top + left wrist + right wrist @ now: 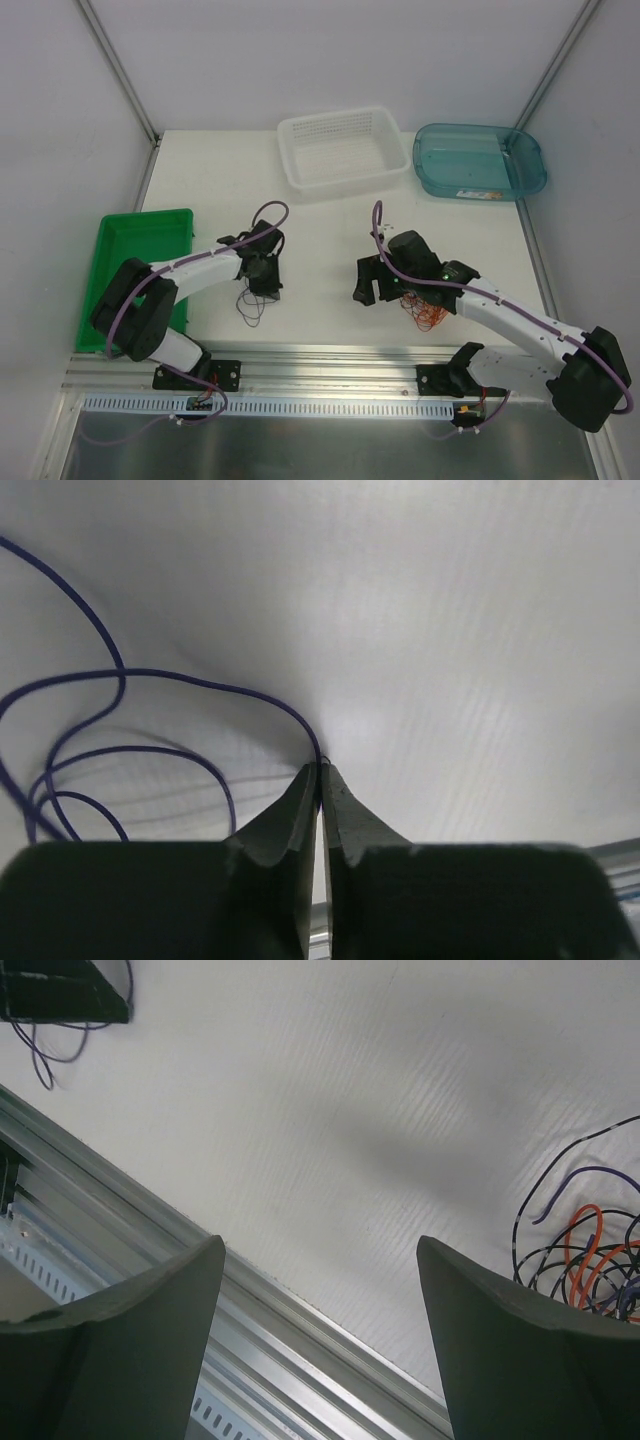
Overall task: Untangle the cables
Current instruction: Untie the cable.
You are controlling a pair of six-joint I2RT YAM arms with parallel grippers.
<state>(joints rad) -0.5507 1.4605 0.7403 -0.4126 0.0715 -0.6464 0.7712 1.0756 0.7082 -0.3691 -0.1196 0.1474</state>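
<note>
We log: left gripper (320, 772), jaws pinching one purple wire (200, 679), likely to draw it clear; right gripper (320, 1245), spread, poised beside the orange-and-black tangle (590, 1260) at lower right

Bright, even light; soft, faint shadows.

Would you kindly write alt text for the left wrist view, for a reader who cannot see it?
The left gripper is shut on a thin purple cable, pinched between its tips. The cable curls away leftward in loose loops over the white table.
</note>
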